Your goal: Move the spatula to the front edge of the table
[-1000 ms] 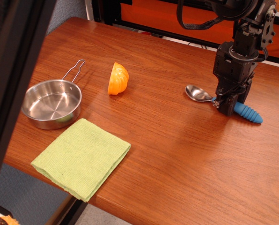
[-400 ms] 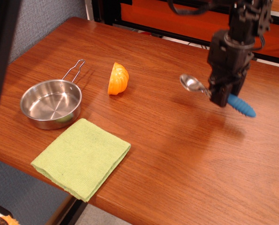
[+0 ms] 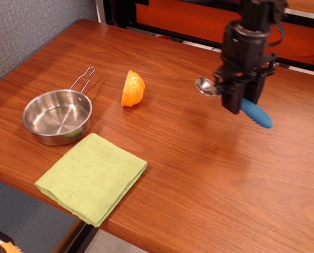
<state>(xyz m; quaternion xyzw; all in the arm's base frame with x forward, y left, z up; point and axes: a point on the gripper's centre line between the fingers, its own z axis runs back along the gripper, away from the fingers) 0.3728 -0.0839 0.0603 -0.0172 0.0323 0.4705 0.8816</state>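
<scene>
The spatula (image 3: 255,114) has a shiny silver bowl (image 3: 204,86) and a ribbed blue handle. My gripper (image 3: 237,103) is shut on the spatula near where the bowl's neck meets the handle. It holds the spatula above the reddish-brown wooden table (image 3: 199,174), over the right part of the tabletop. The bowl points left and the blue handle sticks out to the lower right. A faint shadow lies on the wood below.
An orange half-round piece (image 3: 133,88) stands left of the gripper. A steel pan with a wire handle (image 3: 57,116) sits at the left. A green square cloth (image 3: 92,177) lies at the front left edge. An orange and black frame runs behind the table.
My gripper has lifted the spatula off the table and carried it up and to the left. The pan, cloth and orange piece have not moved.
</scene>
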